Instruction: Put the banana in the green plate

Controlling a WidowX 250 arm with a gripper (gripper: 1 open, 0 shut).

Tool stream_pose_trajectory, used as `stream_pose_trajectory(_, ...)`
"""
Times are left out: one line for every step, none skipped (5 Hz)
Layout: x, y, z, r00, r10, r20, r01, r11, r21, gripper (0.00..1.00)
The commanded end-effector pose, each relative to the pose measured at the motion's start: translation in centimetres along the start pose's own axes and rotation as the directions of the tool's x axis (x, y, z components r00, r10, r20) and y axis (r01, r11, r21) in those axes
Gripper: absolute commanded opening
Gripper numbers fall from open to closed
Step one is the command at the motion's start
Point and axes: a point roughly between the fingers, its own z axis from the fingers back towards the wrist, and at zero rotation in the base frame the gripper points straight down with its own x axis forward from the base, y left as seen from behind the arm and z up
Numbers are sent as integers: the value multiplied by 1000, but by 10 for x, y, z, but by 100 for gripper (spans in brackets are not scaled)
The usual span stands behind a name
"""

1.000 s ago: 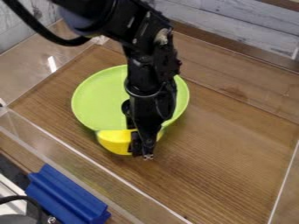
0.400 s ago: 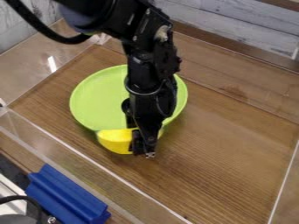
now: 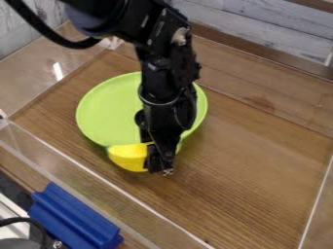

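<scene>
The small yellow banana point(image 3: 128, 156) lies on the wooden table at the near rim of the lime-green plate point(image 3: 107, 109), touching or just outside its edge. My gripper point(image 3: 160, 161) points straight down right beside the banana's right end, its fingertips at table level. The jaws look shut, and they seem to pinch the banana's right end, though the black fingers hide the contact. The arm covers the plate's right half.
A wooden table point(image 3: 260, 136) with clear plastic walls around it holds the scene. A blue object point(image 3: 72, 222) sits outside the front wall at the lower left. A wooden ledge runs along the back right.
</scene>
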Motion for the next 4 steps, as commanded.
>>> stream_pose_trajectory(9,10,14,998,21,58,-23,999,36,0)
stream_pose_trajectory(8,11,17,998,32,56,-33,999,34,0)
stream_pose_trajectory(8,13,23,997,51,54,-53,998,33,0)
stream_pose_trajectory(8,14,21,997,58,56,-59,998,30,0)
